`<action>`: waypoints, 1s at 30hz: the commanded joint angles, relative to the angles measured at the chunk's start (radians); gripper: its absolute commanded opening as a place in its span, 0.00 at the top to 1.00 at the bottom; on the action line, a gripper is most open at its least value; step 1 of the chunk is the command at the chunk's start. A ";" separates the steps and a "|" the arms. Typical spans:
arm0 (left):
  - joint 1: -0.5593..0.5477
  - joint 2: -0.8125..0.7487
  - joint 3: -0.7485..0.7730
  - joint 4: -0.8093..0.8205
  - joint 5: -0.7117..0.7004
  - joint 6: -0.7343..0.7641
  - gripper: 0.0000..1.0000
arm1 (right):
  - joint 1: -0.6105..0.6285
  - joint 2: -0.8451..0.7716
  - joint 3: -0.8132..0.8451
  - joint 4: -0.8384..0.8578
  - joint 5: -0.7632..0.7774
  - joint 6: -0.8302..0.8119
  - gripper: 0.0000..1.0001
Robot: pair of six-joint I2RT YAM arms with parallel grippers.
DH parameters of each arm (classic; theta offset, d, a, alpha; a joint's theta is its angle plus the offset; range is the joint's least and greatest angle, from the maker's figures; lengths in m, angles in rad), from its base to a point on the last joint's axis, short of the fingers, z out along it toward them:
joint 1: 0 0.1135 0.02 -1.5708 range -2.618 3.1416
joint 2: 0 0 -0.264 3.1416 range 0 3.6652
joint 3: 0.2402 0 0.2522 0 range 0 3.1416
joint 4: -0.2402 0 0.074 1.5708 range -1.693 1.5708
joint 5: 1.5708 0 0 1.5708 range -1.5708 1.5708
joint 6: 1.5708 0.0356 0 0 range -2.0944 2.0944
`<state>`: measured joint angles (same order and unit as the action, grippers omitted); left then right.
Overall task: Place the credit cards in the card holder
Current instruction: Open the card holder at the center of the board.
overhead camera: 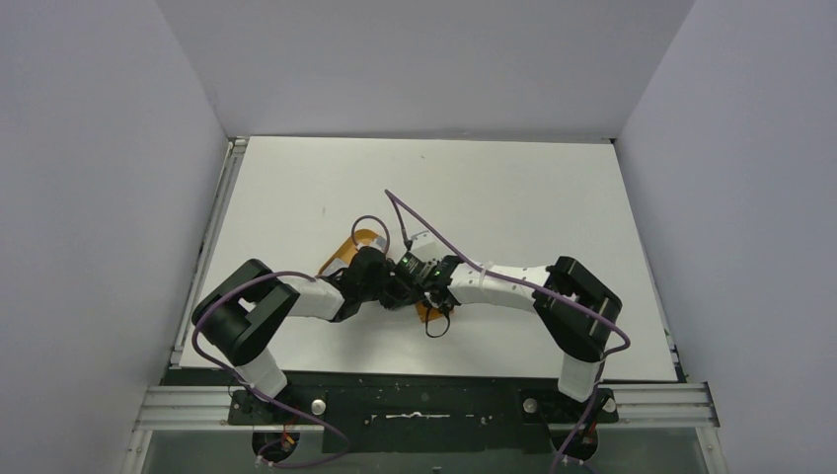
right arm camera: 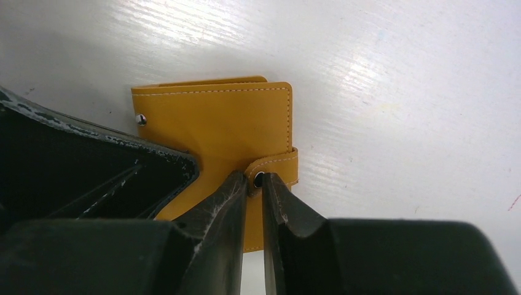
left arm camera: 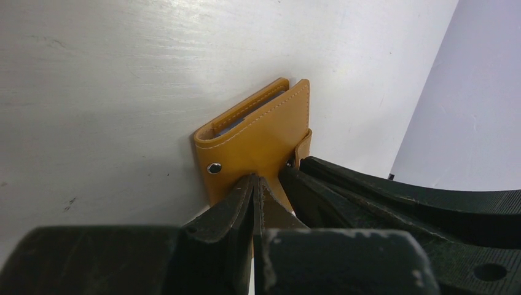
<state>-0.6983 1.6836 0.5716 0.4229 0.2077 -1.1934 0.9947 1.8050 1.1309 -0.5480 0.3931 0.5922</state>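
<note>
The folded card holder (right arm camera: 215,117) sits mid-frame, with the left fingers (left arm camera: 236,209) pressing down on top of it and the right fingers (right arm camera: 224,203) nipping the snap strap (right arm camera: 279,163) on its right side.

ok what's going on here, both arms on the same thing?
Yes. Both arms reach to mid-table and hold the card holder, which is folded shut. The left end effector presses down on top of it with its fingers shut, close to the snap stud. The right end effector is closed around the strap tab on the side next to that. No loose credit cards show in any view, so I can't tell whether they are inside.
</note>
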 commanded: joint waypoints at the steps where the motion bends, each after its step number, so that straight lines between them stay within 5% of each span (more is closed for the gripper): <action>1: 0.002 0.041 -0.016 -0.076 -0.036 0.032 1.00 | -0.017 -0.037 -0.008 -0.053 0.063 0.021 1.00; 14: 0.002 0.051 -0.011 -0.085 -0.039 0.043 1.00 | -0.076 -0.176 -0.080 -0.054 -0.011 0.083 0.98; 24: 0.000 0.060 0.000 -0.089 -0.021 0.058 1.00 | -0.214 -0.351 -0.267 0.126 -0.217 0.095 0.41; 30: -0.003 0.068 0.013 -0.095 -0.010 0.060 1.00 | -0.235 -0.328 -0.269 0.199 -0.300 0.098 0.34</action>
<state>-0.6975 1.7050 0.5861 0.4328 0.2279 -1.1851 0.7719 1.4826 0.8516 -0.4679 0.1719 0.6788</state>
